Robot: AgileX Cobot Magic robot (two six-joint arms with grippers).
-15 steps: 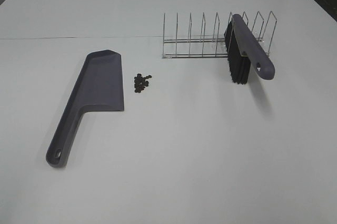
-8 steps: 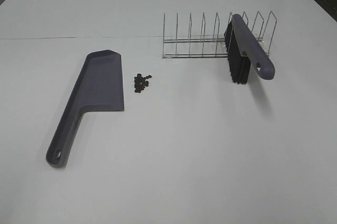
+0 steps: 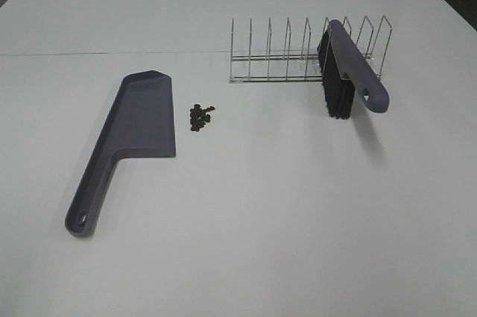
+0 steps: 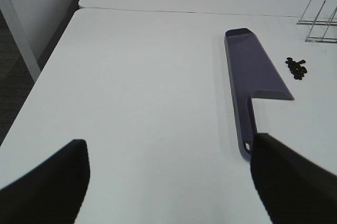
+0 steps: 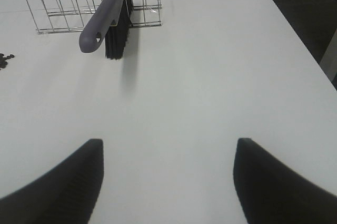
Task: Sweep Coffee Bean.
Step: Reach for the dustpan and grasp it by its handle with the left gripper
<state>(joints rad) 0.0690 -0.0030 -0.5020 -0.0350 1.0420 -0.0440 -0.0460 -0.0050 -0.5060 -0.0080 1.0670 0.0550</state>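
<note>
No visible change since a second ago in coffee bean [image 3: 200,117], dustpan [image 3: 141,119], brush [image 3: 352,71] or wire rack [image 3: 277,60].

No text, label, brand, number or sign can be read in any of the views.
</note>
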